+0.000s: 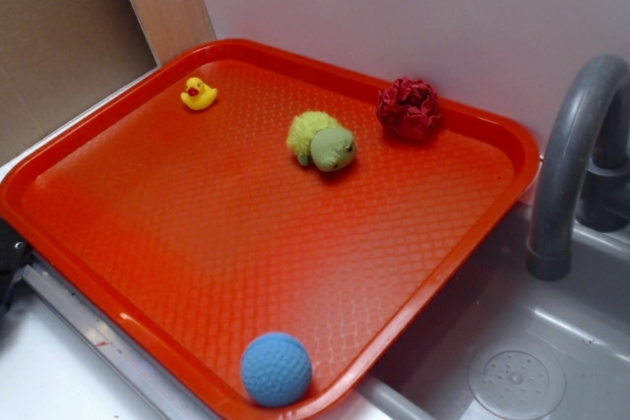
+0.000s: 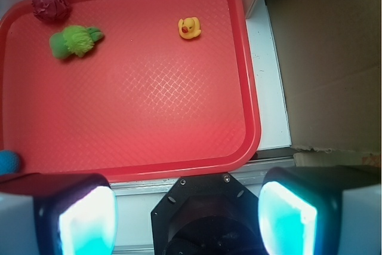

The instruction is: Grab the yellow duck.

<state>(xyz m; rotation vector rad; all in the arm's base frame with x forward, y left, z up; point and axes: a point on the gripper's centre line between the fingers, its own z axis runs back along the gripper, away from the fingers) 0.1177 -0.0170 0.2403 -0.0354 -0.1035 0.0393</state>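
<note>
**Duck sits far up the tray, claw wide and empty at the bottom of the wrist frame**

In the wrist view the gripper (image 2: 186, 216) fills the bottom edge of the frame, its two fingers (image 2: 88, 220) spread well apart at lower left and lower right, their inner pads glowing pale cyan. Nothing lies between them; the gap shows only a black bolted mount and a strip of white counter. The yellow duck (image 2: 189, 27) lies well apart from the claw, in the upper middle of that frame, roughly in line with the gap between the fingers but far above it, with a long stretch of bare red tray (image 2: 149, 117) between them.

In the exterior view the yellow duck (image 1: 199, 94) stands in the upper left of the frame, near the tray's far corner and just inside its raised rim (image 1: 89, 135). It is upright, small, glossy and bright yellow, with an orange-red beak.

Other toys share the tray: a fuzzy yellow-green plush turtle (image 1: 322, 141) near the upper middle of the exterior frame, a dark red crumpled ball (image 1: 409, 108) to the right of it, and a blue dimpled ball (image 1: 277, 369) at the bottom edge. All stand apart from the duck. A grey faucet (image 1: 576, 145) and sink (image 1: 517, 361) occupy the right side.
</note>
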